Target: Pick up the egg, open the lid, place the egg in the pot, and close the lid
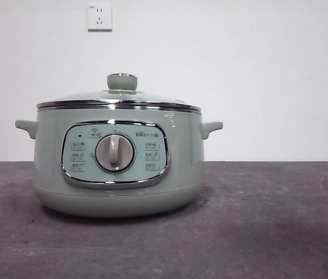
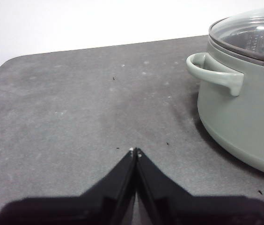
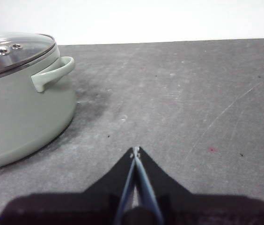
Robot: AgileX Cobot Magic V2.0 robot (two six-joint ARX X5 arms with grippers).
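The sage-green pot (image 1: 117, 168) stands on the dark table in the front view, its grey dial facing the camera. The glass lid (image 1: 117, 100) with a chrome rim and green knob sits closed on it. No egg shows in any view. My left gripper (image 2: 135, 151) is shut and empty over bare table, with the pot (image 2: 244, 108) and one of its handles off to its side. My right gripper (image 3: 135, 151) is shut and empty too, with the pot (image 3: 19, 117) and lid (image 3: 10, 51) on its other side. Neither arm appears in the front view.
The dark grey table (image 1: 268, 221) stretches around the pot, with a white wall behind. Two wall sockets (image 1: 99, 17) sit high on the wall. The table's far edge and a rounded corner (image 2: 1, 65) show in the left wrist view.
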